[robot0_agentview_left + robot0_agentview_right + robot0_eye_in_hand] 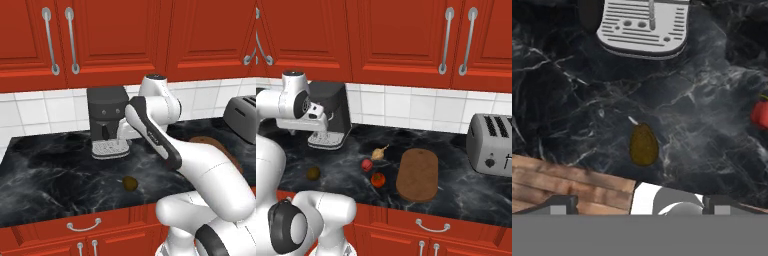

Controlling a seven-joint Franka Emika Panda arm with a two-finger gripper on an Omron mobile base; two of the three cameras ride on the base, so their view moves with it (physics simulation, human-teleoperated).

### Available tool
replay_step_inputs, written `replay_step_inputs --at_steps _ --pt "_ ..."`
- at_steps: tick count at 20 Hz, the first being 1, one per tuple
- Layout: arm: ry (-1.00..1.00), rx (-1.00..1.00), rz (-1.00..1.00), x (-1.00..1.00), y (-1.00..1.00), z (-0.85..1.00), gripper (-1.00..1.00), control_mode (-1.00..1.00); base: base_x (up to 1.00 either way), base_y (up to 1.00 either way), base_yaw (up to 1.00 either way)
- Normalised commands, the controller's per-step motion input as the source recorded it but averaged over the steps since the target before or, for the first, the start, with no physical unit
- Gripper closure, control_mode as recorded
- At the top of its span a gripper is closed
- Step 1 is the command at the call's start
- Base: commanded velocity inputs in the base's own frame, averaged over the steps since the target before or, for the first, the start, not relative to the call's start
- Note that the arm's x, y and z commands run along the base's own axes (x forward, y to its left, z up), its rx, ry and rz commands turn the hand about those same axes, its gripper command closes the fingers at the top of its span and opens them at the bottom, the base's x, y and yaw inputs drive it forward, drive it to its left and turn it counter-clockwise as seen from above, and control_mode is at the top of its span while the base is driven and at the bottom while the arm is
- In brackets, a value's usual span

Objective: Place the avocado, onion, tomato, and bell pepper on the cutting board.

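Hand view: I'm high over the avocado [644, 145] to line up a grab; cutting board [418, 174] bare; gripper [640, 205] tips barely visible, can't tell its spread.

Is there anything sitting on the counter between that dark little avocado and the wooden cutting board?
Yes. In the right base view, two red fruits sit between the avocado and the cutting board, with the onion just behind them.

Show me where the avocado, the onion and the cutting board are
avocado [644, 145]: hand view, middle of its dull skin.
onion [377, 154]: right base view, centre of the tan bulb.
cutting board [417, 174]: right base view, bare middle of the wooden top.
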Motion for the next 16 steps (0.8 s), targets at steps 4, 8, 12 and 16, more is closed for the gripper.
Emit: replay_step_inputs --at_steps 4,8,12,16 --pt "0.07 0.0 0.02 0.0 0.04 -0.51 -1.0 -1.0 0.0 0.0 0.0" --pt "0.05 0.0 0.0 -0.01 0.0 -0.5 -1.0 -1.0 0.0 0.0 0.0" --pt "0.02 0.0 0.0 0.0 0.0 -0.36 -1.0 -1.0 0.0 0.0 0.0" --pt "0.03 0.0 0.01 0.01 0.0 -0.32 -1.0 -1.0 0.0 0.0 0.0"
